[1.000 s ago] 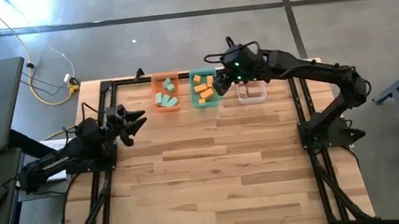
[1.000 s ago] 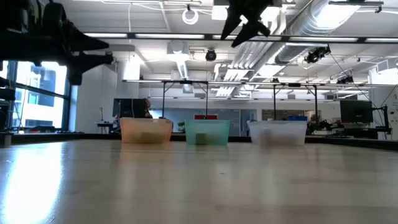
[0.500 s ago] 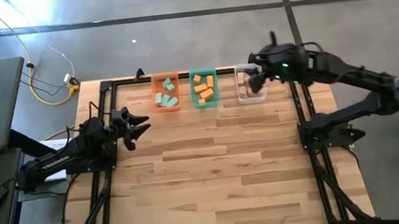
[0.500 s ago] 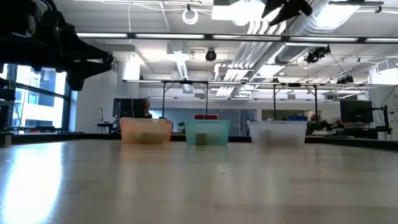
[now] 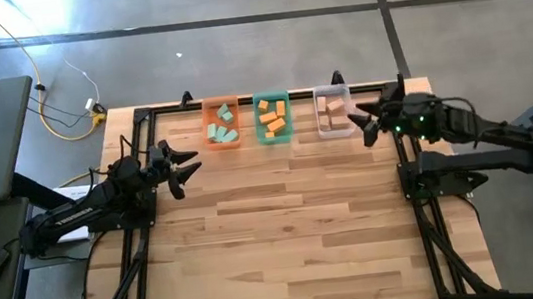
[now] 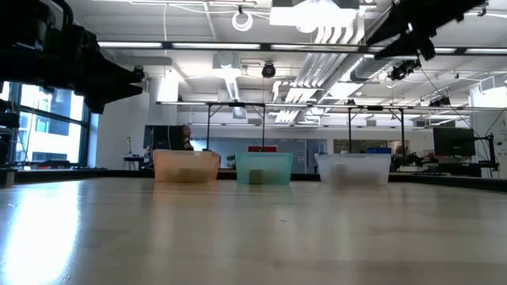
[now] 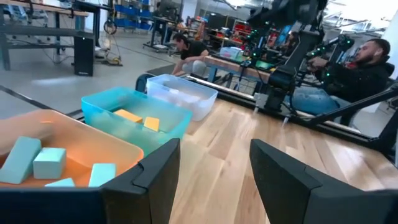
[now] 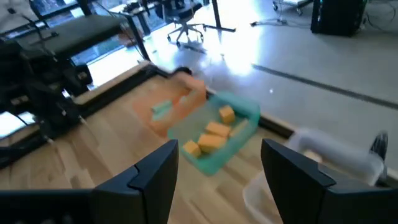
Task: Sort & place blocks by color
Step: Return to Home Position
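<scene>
Lying binned at your far edge: teal blocks, orange blocks, tan blocks; left gripper, right gripper fingers apart.

Grey concrete floor, o/head strip lights, daylit window.

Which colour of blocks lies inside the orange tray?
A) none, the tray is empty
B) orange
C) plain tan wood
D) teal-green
D: the high view shows teal-green blocks inside the orange tray, while the orange blocks lie in the green tray beside it.
</scene>
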Controlling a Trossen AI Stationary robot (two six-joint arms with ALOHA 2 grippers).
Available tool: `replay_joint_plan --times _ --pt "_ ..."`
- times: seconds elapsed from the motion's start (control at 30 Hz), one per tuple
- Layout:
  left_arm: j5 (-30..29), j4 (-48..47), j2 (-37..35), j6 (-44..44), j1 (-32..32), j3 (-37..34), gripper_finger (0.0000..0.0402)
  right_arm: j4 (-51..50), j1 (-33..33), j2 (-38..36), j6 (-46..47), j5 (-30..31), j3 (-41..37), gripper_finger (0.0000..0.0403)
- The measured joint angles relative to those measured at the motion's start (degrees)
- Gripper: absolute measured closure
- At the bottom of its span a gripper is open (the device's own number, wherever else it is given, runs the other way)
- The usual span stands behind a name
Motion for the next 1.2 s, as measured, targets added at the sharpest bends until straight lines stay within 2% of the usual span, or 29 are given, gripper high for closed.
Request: replay_joint_plan --times 0.27,0.43,0.6,0.8,1.2 --pt "-0.1 0.0 0.0 0.1 0.0 0.0 0.0218 7.4 0.0 -7.5 2.2 -3.7 -16.8 0.0187" --pt "-0.1 0.0 0.0 0.0 0.0 0.0 0.0218 9.0 0.0 -12.5 4.3 -4.9 -24.1 0.0187" --pt "-0.1 0.0 0.0 -0.1 0.0 0.0 0.0218 8.9 0.0 -18.4 4.2 -5.3 -27.7 0.0187" --pt "-0.1 0.0 0.0 0.0 0.0 0.0 0.0218 8.9 0.0 -25.2 3.2 -10.4 -30.3 0.0187" --pt "-0.1 0.0 0.0 -0.1 0.0 0.0 0.0218 7.8 0.0 -35.6 4.6 -12.5 -35.3 0.0187"
